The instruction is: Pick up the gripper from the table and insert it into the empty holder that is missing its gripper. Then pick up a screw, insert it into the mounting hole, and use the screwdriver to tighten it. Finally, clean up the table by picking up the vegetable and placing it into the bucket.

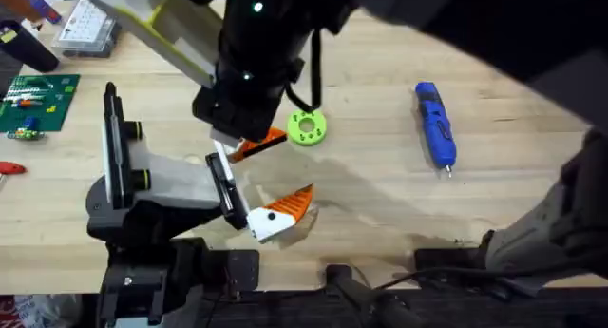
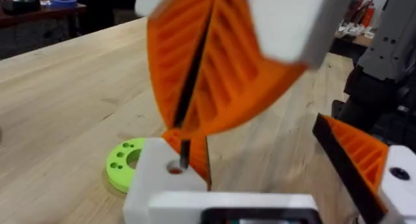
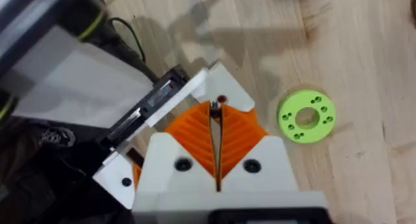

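Right arm reaches from the near right across the middle, wrist pointing down. Right gripper [image 3: 214, 113] pads pinch a screw [image 3: 214, 108] narrowly, just above the hole in the gripper [image 3: 227, 86] at the holder [image 1: 180, 185]. Left gripper's grip: cannot tell. Screwdriver [image 1: 435, 124] lies far right, bare table [image 1: 380, 204] around it.

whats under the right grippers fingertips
A thin screw pokes out between the right gripper's shut pads, above the white base of the gripper on the holder. The pads cover the rest of the screw; whether it has entered the hole is hidden.
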Controlling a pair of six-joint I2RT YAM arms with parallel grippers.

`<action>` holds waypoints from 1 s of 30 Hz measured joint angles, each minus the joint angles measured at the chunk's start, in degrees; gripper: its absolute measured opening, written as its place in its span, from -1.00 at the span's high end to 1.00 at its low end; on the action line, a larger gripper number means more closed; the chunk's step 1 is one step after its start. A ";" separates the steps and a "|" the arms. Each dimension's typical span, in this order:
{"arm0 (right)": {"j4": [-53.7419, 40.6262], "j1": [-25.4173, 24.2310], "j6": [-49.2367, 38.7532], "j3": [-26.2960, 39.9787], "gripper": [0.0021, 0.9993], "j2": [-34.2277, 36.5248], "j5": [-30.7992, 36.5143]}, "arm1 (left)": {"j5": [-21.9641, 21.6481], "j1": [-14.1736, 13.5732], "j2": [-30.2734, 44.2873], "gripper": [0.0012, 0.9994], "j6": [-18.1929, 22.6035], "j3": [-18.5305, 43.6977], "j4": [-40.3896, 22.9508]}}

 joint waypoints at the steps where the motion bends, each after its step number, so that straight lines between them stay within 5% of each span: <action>1: -0.01 0.00 -0.01 0.00 0.99 0.54 0.04 | 0.00 -0.01 0.00 -0.97 0.00 0.00 0.00; 30: -0.20 -0.04 -0.06 0.00 0.99 2.19 1.34 | 0.00 -0.01 0.00 -0.97 0.02 0.00 0.00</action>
